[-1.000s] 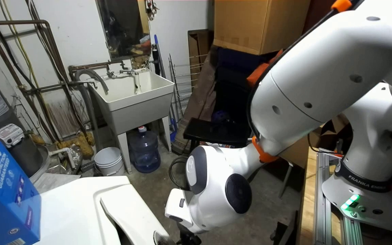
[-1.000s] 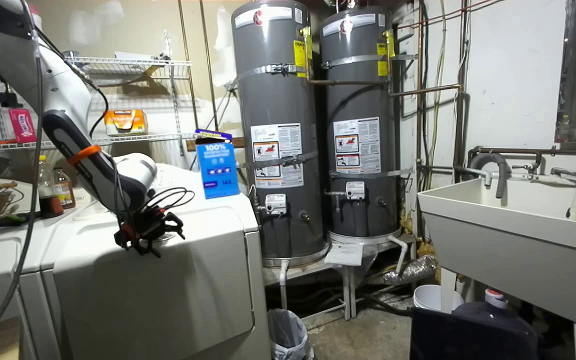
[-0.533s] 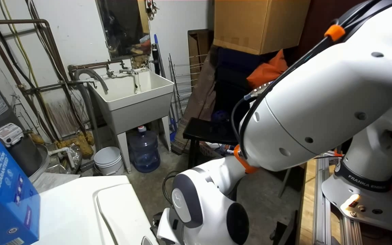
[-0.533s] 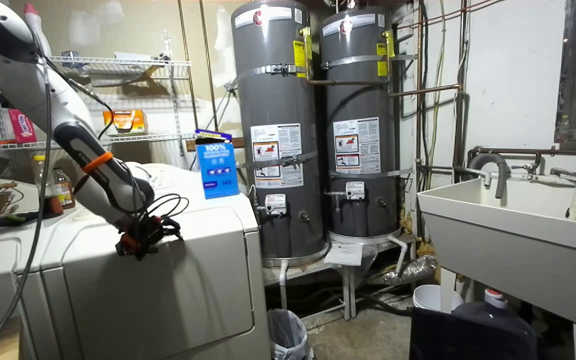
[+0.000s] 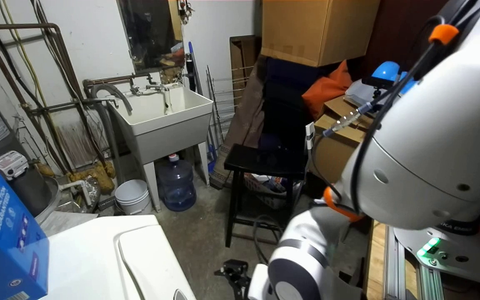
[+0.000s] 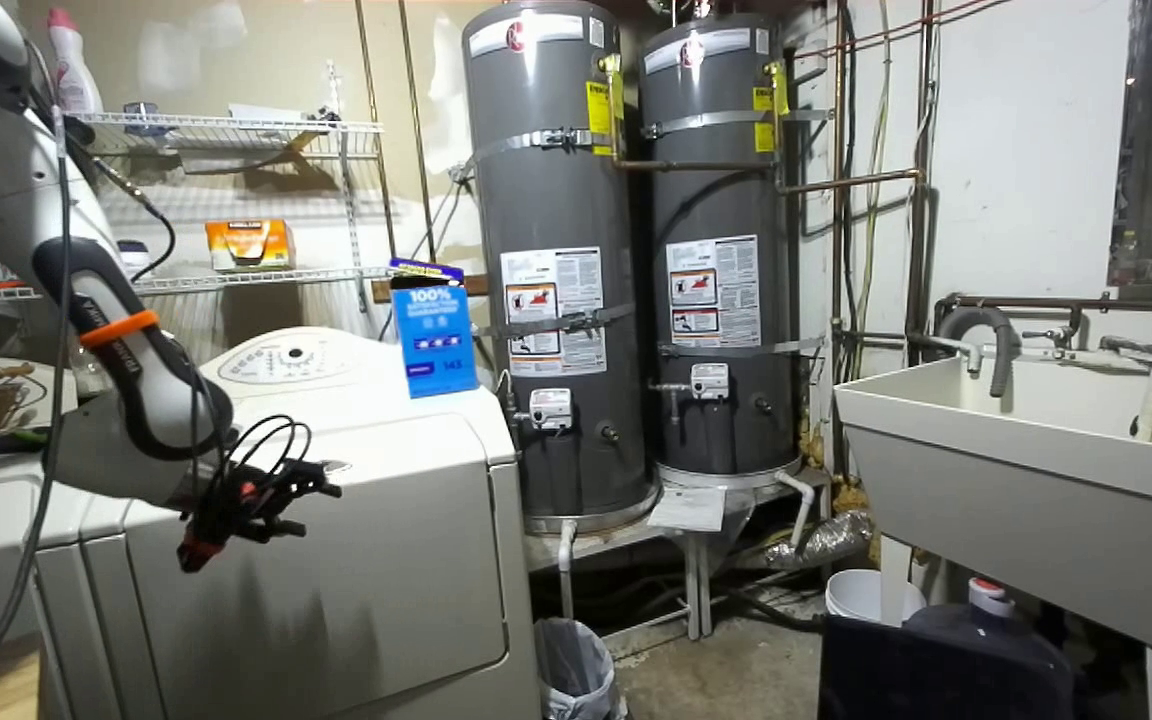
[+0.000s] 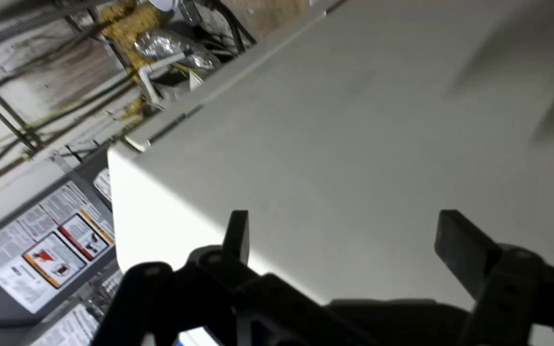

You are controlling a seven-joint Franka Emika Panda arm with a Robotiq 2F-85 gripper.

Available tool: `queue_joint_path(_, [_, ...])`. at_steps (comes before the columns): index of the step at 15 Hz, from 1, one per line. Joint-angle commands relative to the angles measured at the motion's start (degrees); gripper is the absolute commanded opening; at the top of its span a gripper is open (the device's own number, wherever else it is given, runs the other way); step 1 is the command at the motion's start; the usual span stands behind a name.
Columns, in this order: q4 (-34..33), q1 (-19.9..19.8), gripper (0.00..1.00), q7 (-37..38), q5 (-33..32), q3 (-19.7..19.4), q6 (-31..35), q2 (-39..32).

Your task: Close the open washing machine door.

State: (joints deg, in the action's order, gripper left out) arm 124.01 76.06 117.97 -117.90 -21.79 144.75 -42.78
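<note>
Since the washer door (image 6: 411, 565), lower left in an exterior view, looks flush, you likely hold the spread, empty gripper (image 7: 344, 233) clear.

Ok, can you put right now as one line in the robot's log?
washing machine door: looks shut | gripper: open, holding nothing, facing door | blue cardboard box: upright on washing machine | task: looks done

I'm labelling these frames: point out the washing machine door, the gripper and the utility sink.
Washing machine door (image 6: 376, 585): in an exterior view, flat front face.
Gripper (image 7: 345, 230): wrist view, midway between its fingertips.
Utility sink (image 5: 176, 135): in an exterior view, outer front wall.
</note>
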Motion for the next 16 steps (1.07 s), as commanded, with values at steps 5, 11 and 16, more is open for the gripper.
queue_joint_path(5, [16.9,-9.0,1.00,8.1,8.7,17.7,-20.6,4.2])
queue_joint_path(11, [25.5,-19.5,1.00,19.2,4.1,25.4,-31.9,10.3])
queue_joint_path(16, [28.9,-33.0,1.00,24.0,5.2,35.1,-41.2,9.1])
